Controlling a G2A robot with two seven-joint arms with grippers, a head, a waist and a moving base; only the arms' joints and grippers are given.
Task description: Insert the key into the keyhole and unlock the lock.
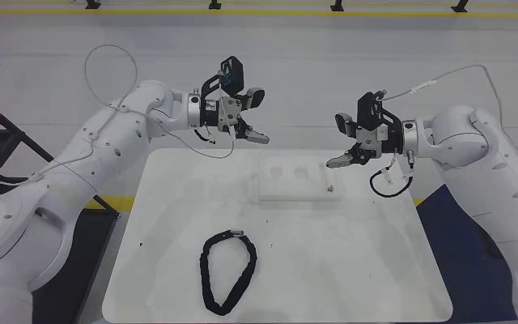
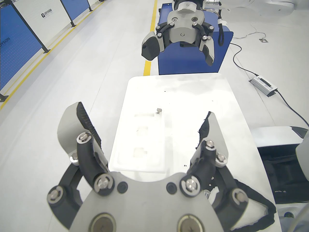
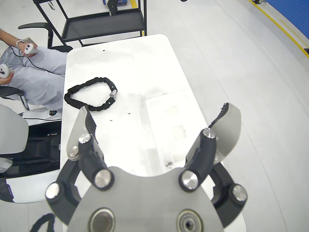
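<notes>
1. The left pincer (image 1: 257, 117) is open and empty. It sits in the upper middle of the top view, above the upper edge of the white table (image 1: 364, 267), just left of the edge's middle.
2. The right pincer (image 1: 338, 142) is also spread wide with nothing between its fingers. It sits right of centre in the top view, over the table's upper edge.
3. The small metal key (image 1: 331, 189) lies on the right end of a white foam tray (image 1: 295, 193), just below the right pincer in the frame; neither pincer touches it.
4. The black chain lock (image 1: 228, 271) lies in a closed loop on the table, lower left of centre. Its silver lock barrel (image 1: 237, 234) is at the loop's top, well apart from key and tray.
</notes>
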